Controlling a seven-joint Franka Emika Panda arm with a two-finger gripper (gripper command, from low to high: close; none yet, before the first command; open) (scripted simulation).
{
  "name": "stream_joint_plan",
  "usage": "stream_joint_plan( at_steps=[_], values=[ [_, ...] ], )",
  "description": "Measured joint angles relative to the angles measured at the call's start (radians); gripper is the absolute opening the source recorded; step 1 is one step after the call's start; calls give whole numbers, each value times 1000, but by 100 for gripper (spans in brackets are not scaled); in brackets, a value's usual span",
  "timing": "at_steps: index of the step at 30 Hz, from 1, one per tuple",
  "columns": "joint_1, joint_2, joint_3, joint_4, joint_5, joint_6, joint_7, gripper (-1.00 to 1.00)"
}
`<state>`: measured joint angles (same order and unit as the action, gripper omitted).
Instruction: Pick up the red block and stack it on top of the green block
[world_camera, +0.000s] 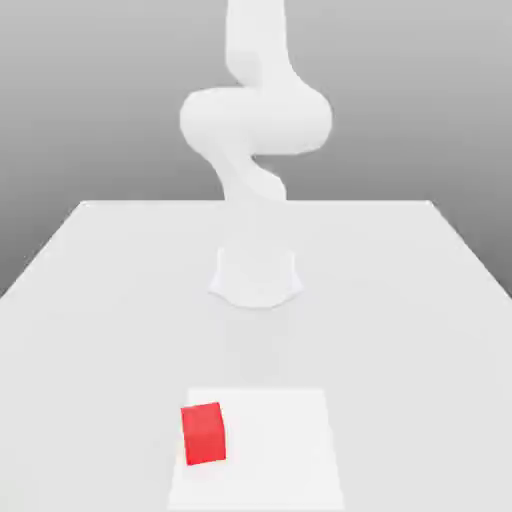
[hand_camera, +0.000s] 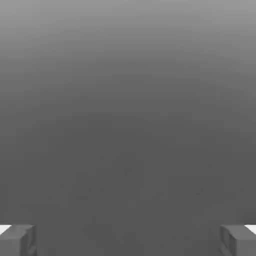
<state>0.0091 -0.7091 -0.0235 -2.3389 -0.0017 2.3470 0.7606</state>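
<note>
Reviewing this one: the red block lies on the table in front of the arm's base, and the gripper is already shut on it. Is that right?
Not quite. The red block does lie on the table in front of the arm's base, but the gripper is not shut on it: the hand view shows its fingertips wide apart with nothing between them.

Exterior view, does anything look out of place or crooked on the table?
The small bright red cube sits turned at a slight angle to the paler square patch beneath it, near that patch's edge on the exterior view's left. No green block is visible on the white table. Nothing looks spilled or damaged.
</note>
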Motion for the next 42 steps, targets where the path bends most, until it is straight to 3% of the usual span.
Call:
stream_joint_plan(
  at_steps=[18,26,27,34,39,42],
  values=[
    [15,659,-135,-281,32,340,-318,0],
    [-35,949,-89,-312,106,542,-430,0],
    [-47,985,-74,-307,120,573,-441,-100],
    [-53,994,-67,-305,122,579,-443,-100],
    [-33,839,-103,-329,49,449,-389,-100],
    [-54,828,-133,-272,47,379,-364,-100]
  ],
)
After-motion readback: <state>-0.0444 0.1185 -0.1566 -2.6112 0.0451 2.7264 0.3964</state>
